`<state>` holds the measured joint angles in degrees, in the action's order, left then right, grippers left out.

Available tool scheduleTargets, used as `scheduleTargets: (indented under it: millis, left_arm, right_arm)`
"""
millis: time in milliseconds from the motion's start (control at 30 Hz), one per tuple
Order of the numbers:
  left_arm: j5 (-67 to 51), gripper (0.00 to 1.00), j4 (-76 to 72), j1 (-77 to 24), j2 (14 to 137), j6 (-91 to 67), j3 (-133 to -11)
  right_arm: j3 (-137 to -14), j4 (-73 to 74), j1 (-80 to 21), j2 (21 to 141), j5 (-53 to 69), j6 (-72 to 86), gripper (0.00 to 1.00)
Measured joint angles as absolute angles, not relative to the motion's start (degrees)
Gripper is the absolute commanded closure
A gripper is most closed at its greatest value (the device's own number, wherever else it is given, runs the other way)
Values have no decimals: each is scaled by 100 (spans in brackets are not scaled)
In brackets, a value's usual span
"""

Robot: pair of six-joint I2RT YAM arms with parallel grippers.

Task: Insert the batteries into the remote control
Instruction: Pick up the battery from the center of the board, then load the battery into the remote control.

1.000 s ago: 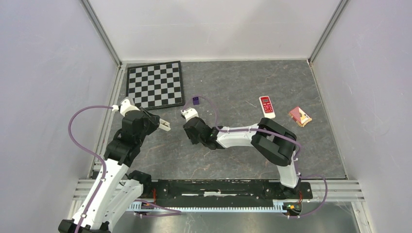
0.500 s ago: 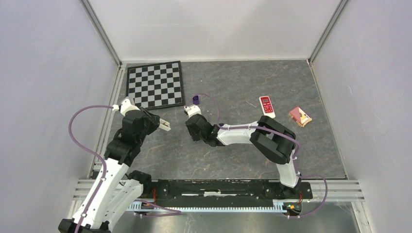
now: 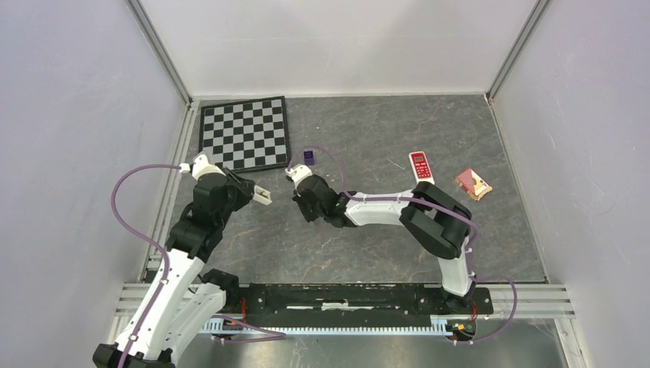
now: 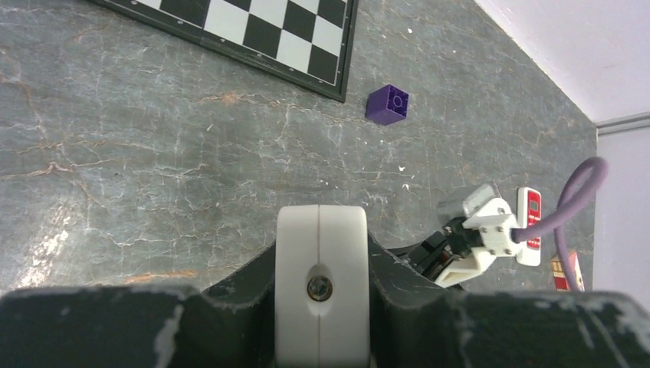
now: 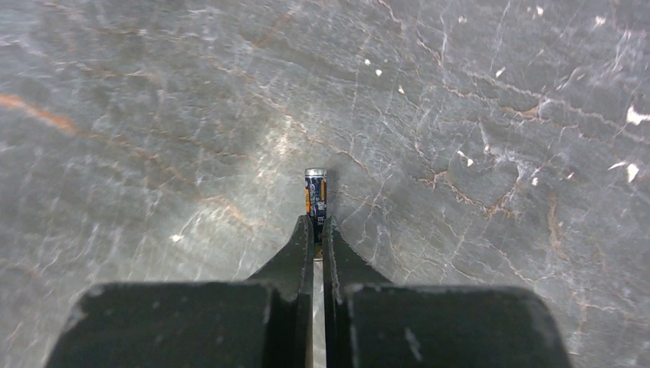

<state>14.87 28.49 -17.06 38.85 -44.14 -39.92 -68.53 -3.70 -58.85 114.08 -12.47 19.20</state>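
1. At the left-middle of the counter (image 3: 368, 130), the left pincer (image 3: 244, 192) is clamped on the white remote control (image 4: 322, 253). The remote's rounded end sticks out past the dark fingers toward the centre.
2. The right pincer (image 5: 315, 222) is just across a short gap of bare stone. It is closed almost flat on one battery (image 5: 315, 193), gripped by its rear end, with the silver cap pointing forward over bare counter.
3. The purple cube (image 3: 309, 157) sits just beyond the right pincer, near the closest corner of the chessboard (image 3: 245, 134) but apart from it.
4. The chessboard lies in the far left corner, hard by the left rail and close to the back edge.
5. The red-faced remote (image 3: 420, 167) and a red packet (image 3: 473, 184) lie right of centre, well apart from both pincers.
6. Bare stone runs along the near edge below both arms, and along the far right up to the side wall.
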Motion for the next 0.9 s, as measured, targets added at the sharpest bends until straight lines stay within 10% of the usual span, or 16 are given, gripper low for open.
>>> scheduleTargets:
  millis: [900]
  left_arm:
    - [-3227, 98, -86, -1708, 4641, -4053, -3607]
  right_arm:
    - [-4547, -1581, -4624, 6464, 4657, 266, 100]
